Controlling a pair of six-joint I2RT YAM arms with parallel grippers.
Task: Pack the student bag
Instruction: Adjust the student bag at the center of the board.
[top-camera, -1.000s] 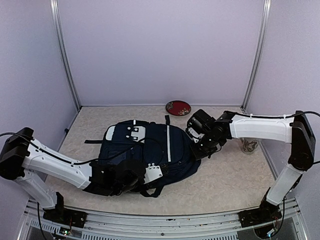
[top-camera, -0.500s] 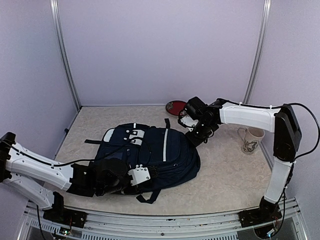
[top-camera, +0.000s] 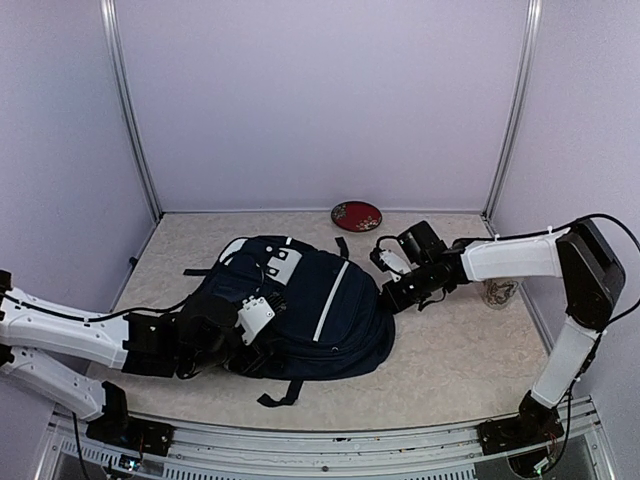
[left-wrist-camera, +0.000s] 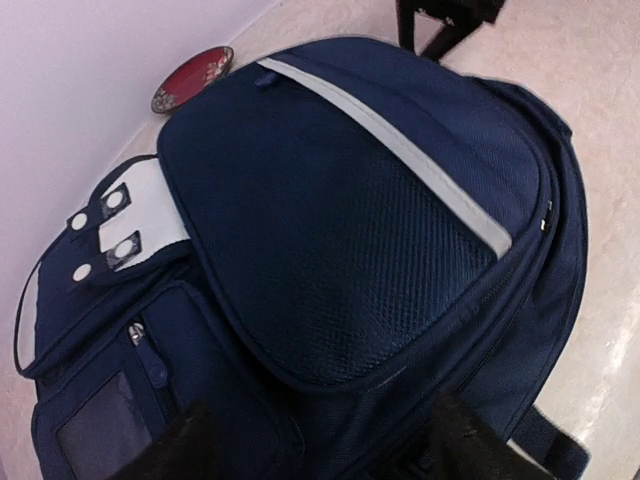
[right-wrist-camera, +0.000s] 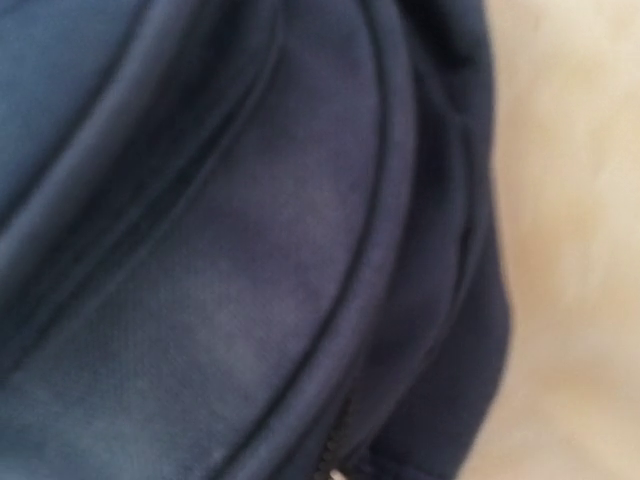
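- The student bag (top-camera: 310, 310) lies flat at centre frame on the table (top-camera: 460, 350).
- The left end effector (left-wrist-camera: 320, 445) is apart over its pocket.
- The right end effector (top-camera: 392, 292) is together at the bag's right edge.
- Best to brace that edge while the left finds a zip.

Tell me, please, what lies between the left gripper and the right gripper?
Only the student bag: the left gripper sits at its near-left side, the right gripper at its right edge, as the top external view shows.

Lab robot cell: plain lilac walls (top-camera: 320, 100), alu frame posts (top-camera: 131, 110), 2 arms (top-camera: 70, 330) bolted at table (top-camera: 460, 360) edge.
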